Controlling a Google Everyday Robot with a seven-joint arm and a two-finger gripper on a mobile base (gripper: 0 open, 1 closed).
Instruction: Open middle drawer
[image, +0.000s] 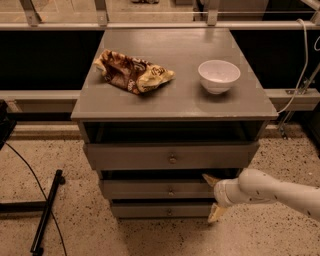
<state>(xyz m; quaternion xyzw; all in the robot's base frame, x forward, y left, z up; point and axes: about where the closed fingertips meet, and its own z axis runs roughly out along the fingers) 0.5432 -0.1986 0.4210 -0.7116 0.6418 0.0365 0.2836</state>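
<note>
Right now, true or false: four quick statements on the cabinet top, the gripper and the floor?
1. The white bowl sits on the cabinet top, right of the crumpled bag. True.
2. The gripper is shut on the middle drawer knob. False: it is at the drawer's right end, fingers spread, and the knob is bare.
3. The arm reaches in from the left. False: it comes from the right.
4. A black pole lies on the floor left of the cabinet. True.

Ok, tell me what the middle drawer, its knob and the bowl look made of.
Middle drawer: likely wood, matte grey paint, flat dull front. Knob: seemingly metal, small with a faint glint. Bowl: probably ceramic or plastic, glossy white with soft highlights. The gripper is open at the drawer's right end.
</note>
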